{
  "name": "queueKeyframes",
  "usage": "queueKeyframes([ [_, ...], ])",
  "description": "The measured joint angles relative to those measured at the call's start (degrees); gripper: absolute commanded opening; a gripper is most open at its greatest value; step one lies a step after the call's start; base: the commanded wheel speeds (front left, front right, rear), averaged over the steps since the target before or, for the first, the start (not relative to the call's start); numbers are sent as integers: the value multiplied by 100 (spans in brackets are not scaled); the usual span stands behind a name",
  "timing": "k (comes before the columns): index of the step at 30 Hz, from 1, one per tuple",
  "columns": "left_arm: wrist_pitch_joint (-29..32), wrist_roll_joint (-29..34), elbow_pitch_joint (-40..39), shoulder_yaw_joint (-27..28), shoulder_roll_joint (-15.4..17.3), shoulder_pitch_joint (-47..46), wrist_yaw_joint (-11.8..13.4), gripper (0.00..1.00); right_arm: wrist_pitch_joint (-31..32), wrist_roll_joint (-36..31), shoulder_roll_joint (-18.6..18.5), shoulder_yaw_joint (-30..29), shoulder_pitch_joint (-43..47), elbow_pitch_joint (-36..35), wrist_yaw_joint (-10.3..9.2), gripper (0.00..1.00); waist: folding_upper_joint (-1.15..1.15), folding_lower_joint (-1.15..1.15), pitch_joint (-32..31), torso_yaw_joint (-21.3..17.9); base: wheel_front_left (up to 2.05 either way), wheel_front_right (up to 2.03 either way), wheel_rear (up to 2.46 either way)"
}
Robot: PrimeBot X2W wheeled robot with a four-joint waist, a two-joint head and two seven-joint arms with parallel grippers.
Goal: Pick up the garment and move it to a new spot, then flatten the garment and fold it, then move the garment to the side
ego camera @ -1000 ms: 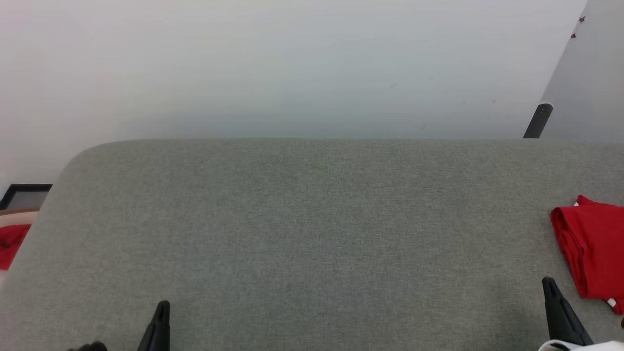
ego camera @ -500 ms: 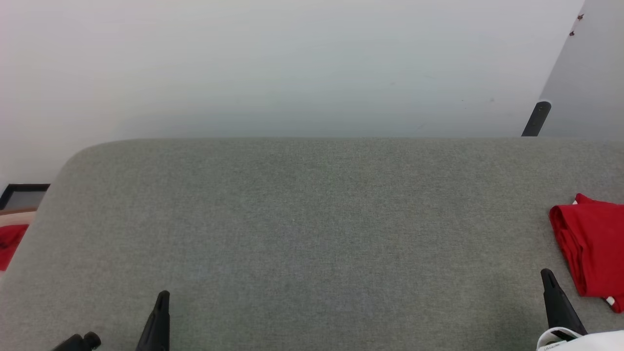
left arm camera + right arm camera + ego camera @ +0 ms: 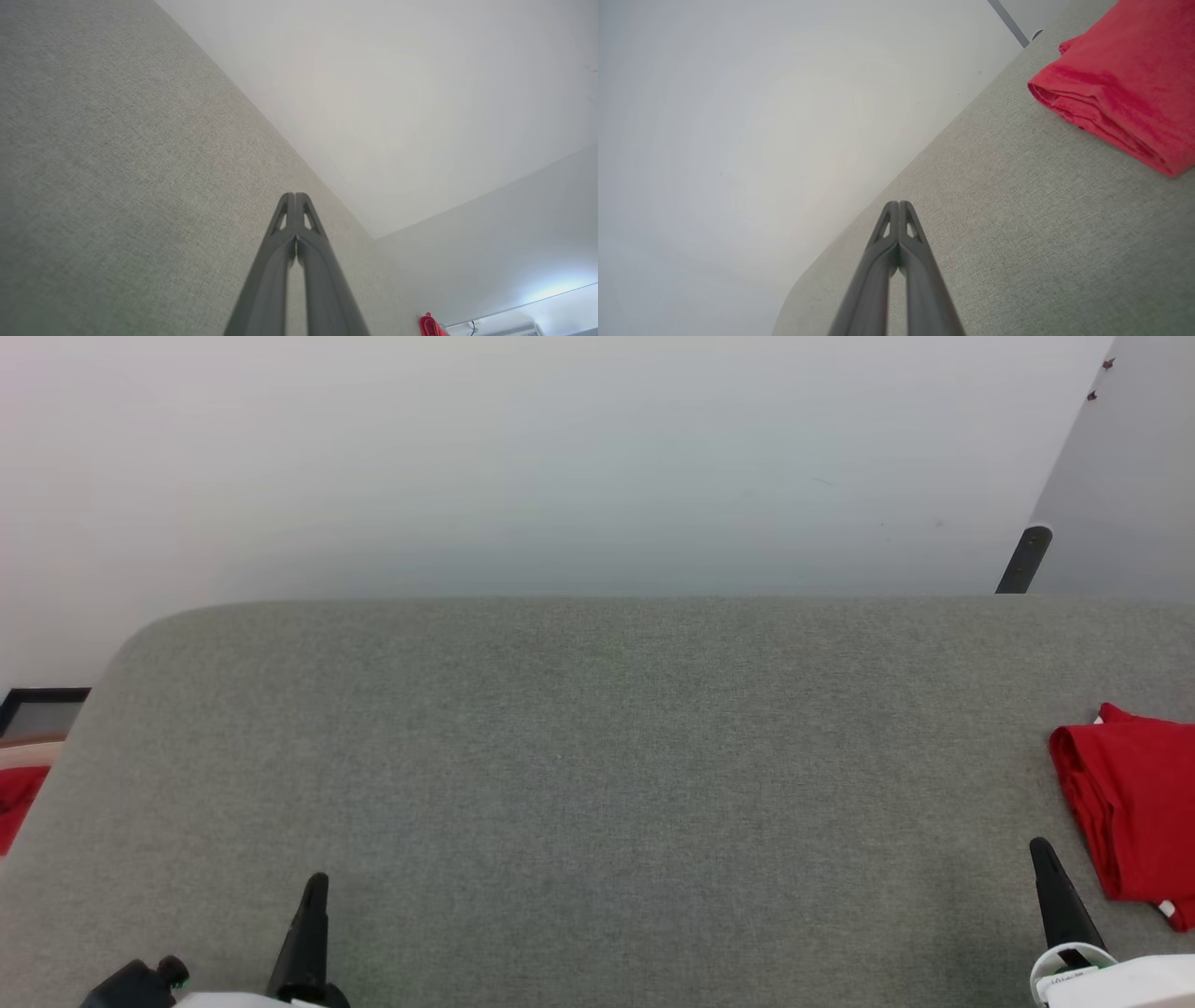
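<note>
Head cam: the folded garment [image 3: 1125, 803] sits at the right edge of the grey surface [image 3: 597, 756], near the right gripper [image 3: 1038, 847], with the left gripper [image 3: 317, 879] well apart. Left wrist: jaws pinched together, empty. Right wrist: same deal, garment upper right, not touching.

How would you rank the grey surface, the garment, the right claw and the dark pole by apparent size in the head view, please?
1. the grey surface, largest by far.
2. the garment, cut by the right edge.
3. the right claw, nearer the camera.
4. the dark pole, smallest, farther away.
</note>
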Motion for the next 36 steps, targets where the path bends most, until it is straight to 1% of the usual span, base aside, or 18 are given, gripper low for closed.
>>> queueKeyframes([
  [15, 244, -835, 152, 92, -114, -242, -1, 0, 167, 854, 65, -37, -166, 162, 0, 0, 0, 0, 25, -29, 0, 0, 0],
  [36, 538, -1782, 331, 210, -245, -533, -7, 0, 357, 1881, 141, -77, -414, 352, 0, 0, 0, 0, 60, -70, 0, 0, 0],
])
